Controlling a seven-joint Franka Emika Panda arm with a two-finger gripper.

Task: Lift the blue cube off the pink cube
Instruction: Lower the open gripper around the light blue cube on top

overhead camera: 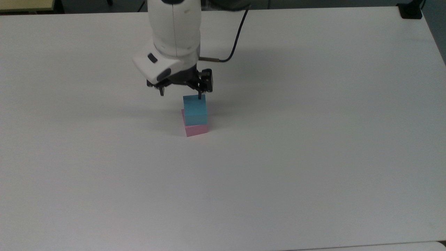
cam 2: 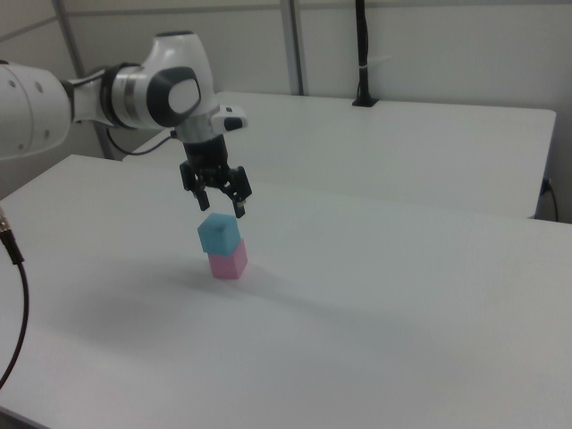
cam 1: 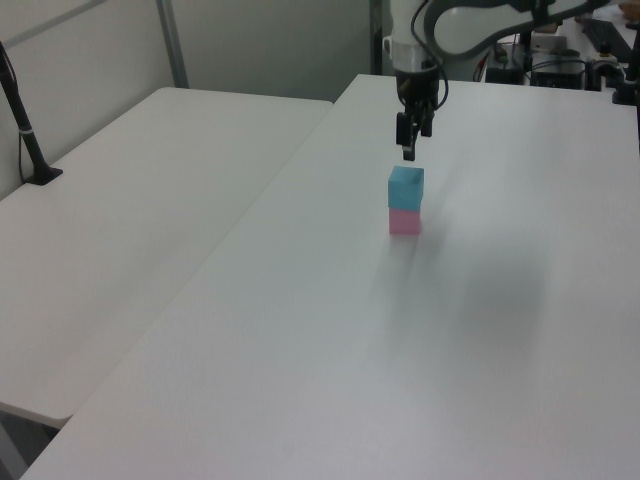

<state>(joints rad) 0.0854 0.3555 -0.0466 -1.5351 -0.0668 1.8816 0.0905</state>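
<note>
— Blue on pink, stacked?
— Yes: the blue cube (overhead camera: 195,109) sits on the pink cube (overhead camera: 196,129), mid-way across the white table (overhead camera: 313,139).
— And the gripper (overhead camera: 180,94)?
— Just above the blue cube, fingers spread apart, holding nothing, the white arm (cam 2: 134,94) reaching behind it.

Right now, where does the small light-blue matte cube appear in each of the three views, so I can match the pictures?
Top view: the small light-blue matte cube sits a little left of centre, upper half.
Left view: right of centre, upper half.
Right view: left of centre, near mid-height.
Shared landmark: in each view it rests on the small pastel-pink matte cube, with the open end effector just above.
</note>
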